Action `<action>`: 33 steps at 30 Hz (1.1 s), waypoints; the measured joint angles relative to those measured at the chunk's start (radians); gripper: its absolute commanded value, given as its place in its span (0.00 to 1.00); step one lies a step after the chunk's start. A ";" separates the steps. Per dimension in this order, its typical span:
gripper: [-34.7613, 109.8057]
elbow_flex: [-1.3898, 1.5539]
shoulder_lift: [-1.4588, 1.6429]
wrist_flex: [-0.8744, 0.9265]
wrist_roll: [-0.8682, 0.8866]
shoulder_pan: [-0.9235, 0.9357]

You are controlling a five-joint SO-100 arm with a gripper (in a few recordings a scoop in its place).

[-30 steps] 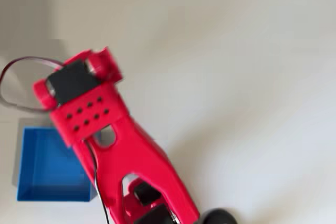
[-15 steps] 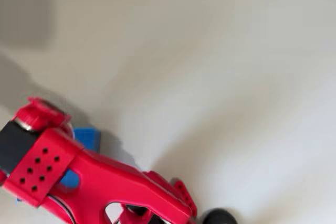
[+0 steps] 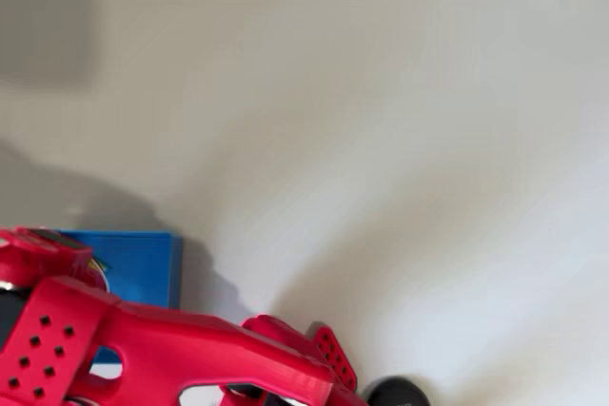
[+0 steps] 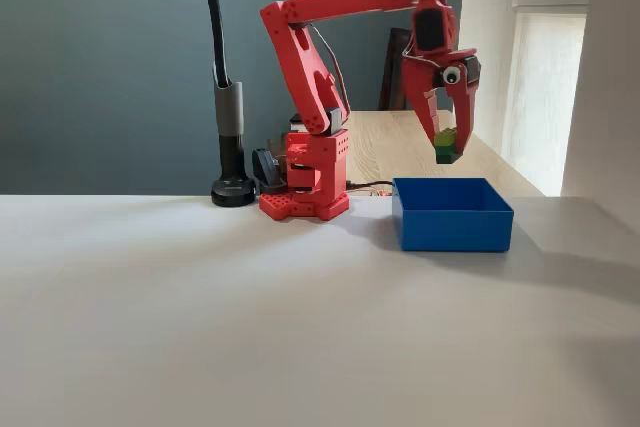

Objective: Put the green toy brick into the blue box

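Observation:
In the fixed view my red gripper [image 4: 447, 150] hangs straight down above the blue box [image 4: 452, 213], shut on the green toy brick [image 4: 446, 140]. The brick sits between the fingertips, a short way above the box's rim and over its middle. From overhead, the red arm [image 3: 171, 349] lies across the lower left and covers most of the blue box [image 3: 143, 263]; the brick and fingertips are mostly hidden under the arm there.
The arm's red base [image 4: 305, 182] stands left of the box on the white table [image 4: 250, 327]. A black lamp post on a round foot [image 4: 232, 190] rises to the left of the base. A wooden table and a window lie behind.
In the overhead view the arm has swung to the left and down over the blue box, so its wrist now sits at the frame's left edge and covers less of the box than just before.

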 measured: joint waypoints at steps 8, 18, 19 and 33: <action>0.24 -0.095 -0.227 -0.021 0.015 0.005; 0.24 -0.144 -0.417 -0.081 -0.038 0.029; 0.24 -0.144 -0.434 -0.087 -0.040 0.029; 0.39 -0.144 -0.465 -0.094 -0.201 0.043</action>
